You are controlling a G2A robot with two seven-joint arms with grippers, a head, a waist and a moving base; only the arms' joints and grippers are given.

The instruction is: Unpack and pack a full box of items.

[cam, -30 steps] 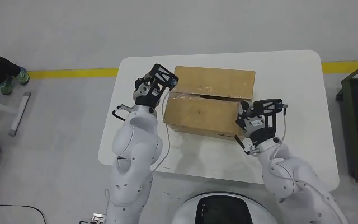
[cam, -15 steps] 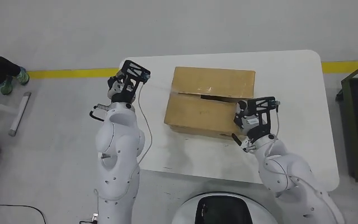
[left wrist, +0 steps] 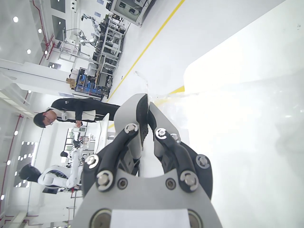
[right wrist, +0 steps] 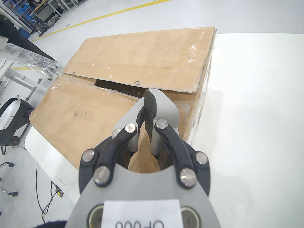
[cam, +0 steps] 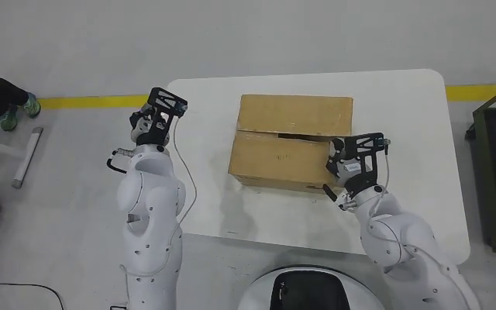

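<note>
top view: box contents hidden beneath flaps; left hand closed on a strip of clear tape, right hand closed, seemingly empty.

The box is plain tan cardboard on a white bench. A yellow line crosses the pale grey floor.

Pale grey floor with a yellow line (shelving racks beyond)
</note>
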